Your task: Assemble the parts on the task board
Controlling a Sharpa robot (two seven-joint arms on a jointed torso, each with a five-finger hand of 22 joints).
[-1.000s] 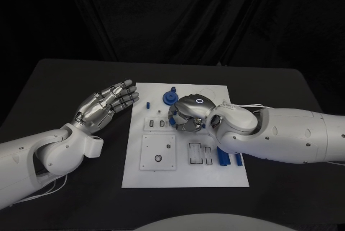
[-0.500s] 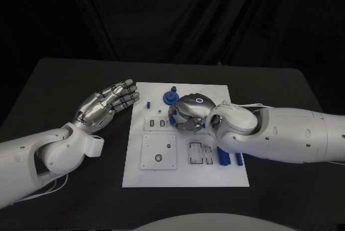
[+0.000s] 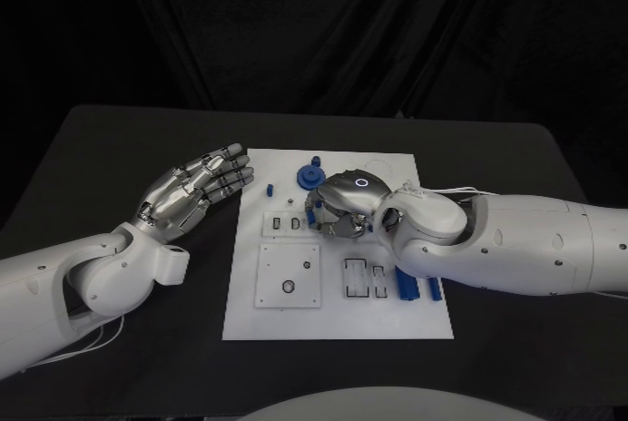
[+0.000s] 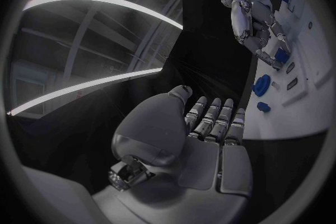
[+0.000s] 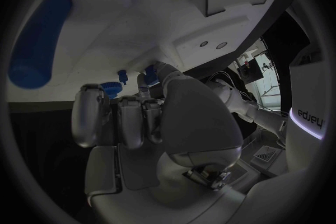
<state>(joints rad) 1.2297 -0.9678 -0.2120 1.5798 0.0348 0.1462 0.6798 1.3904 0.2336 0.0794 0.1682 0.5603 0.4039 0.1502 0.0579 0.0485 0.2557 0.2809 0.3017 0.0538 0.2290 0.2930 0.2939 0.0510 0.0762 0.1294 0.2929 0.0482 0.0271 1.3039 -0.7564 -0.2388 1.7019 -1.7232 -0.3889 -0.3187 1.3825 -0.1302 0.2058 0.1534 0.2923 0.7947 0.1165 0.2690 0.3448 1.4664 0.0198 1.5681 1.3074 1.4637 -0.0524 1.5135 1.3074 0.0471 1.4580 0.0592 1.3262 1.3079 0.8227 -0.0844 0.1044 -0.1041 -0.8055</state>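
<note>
The white task board (image 3: pixel 338 326) lies in the middle of the black table. My right hand (image 3: pixel 343 208) is over the board's middle with its fingers curled down, and a small blue part (image 4: pixel 280 56) sits at its fingertips, also seen as a blue part (image 5: pixel 150 71) by the thumb. My left hand (image 3: pixel 196 187) hovers just left of the board, fingers stretched out and apart, holding nothing. A blue gear-like part (image 3: pixel 310 176) stands at the board's far side. A small blue piece (image 3: pixel 271 190) lies near the left hand's fingertips.
Two long blue pieces (image 3: pixel 406 288) lie on the board's right side beside my right forearm. A blue cylinder (image 5: pixel 38 39) rests on the board. Recessed slots and a square plate (image 3: pixel 288 276) mark the board's near half. Bare black table surrounds the board.
</note>
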